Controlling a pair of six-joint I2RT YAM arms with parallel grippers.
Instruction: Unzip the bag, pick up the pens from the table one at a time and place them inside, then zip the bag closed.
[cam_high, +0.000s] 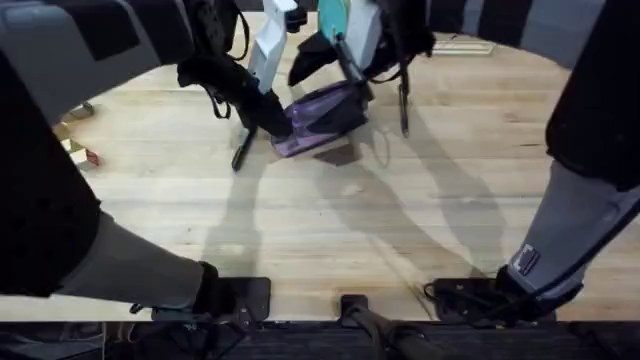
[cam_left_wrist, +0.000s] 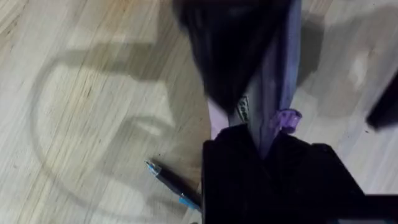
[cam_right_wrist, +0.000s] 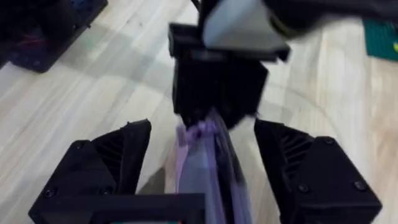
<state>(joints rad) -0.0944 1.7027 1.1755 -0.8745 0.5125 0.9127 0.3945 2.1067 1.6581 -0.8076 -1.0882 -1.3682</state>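
Observation:
The lavender bag (cam_high: 325, 112) is held up off the table (cam_high: 330, 220) at the far middle. My left gripper (cam_high: 281, 121) is shut on the bag's left end; in the left wrist view the purple fabric (cam_left_wrist: 277, 68) and a small zipper tab (cam_left_wrist: 286, 118) run into its fingers. My right gripper (cam_high: 350, 78) hovers over the bag's other half, open, its fingers (cam_right_wrist: 102, 168) standing either side of the bag (cam_right_wrist: 199, 168). One black pen (cam_high: 243, 150) lies just left of the bag, also seen as the pen (cam_left_wrist: 171, 183) near my left fingers. Another pen (cam_high: 404, 105) lies to the right.
Small wooden blocks with a red piece (cam_high: 76, 150) sit near the table's left edge. A flat pale object (cam_high: 462, 46) lies at the back right, and a green mat (cam_right_wrist: 380, 37) is beyond it. The near half of the table is bare wood.

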